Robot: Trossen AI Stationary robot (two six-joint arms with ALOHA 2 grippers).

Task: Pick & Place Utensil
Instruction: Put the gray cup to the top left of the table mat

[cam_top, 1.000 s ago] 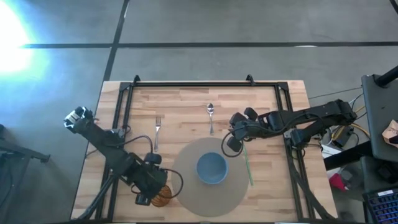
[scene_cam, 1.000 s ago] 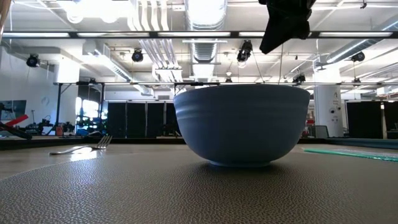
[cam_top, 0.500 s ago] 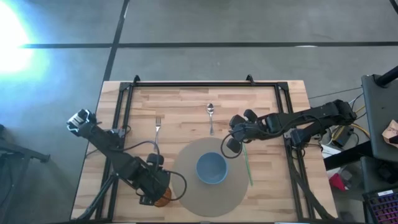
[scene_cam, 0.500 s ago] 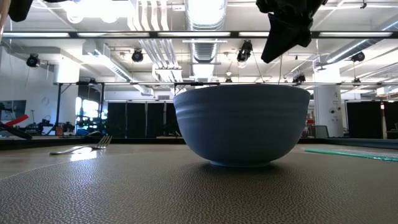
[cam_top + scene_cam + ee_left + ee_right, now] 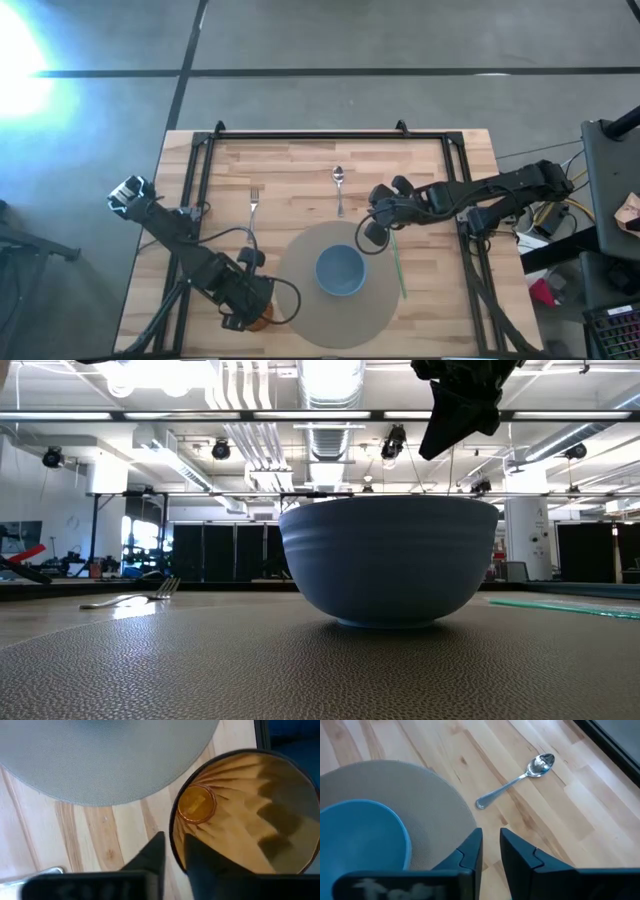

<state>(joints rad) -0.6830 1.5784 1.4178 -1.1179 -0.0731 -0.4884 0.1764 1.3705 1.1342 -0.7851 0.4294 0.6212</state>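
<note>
My left fingers (image 5: 172, 855) are pinched onto the rim of the amber glass (image 5: 245, 815), one inside and one outside the wall, down at the near-left corner of the counter (image 5: 300, 165) just beside the round grey mat (image 5: 300, 300). My right fingers (image 5: 490, 850) stand narrow with only a slim gap and nothing between them, hovering over the mat's far edge, close by the blue bowl (image 5: 341, 270). The utensil I judge to be mine to fetch is the spoon (image 5: 517, 779), lying flat on the bare wood just beyond the mat, bowl end pointing away from me; a fork (image 5: 253, 205) lies further left and a green straw (image 5: 397, 262) to the right of the mat. To do this well, I should spread the right fingers before I descend, line them across the thin handle near its middle, and come down square so the tips straddle it without nudging it sideways. On the left, the thin-walled glass wants a steady, level hold so it does not tip.
</note>
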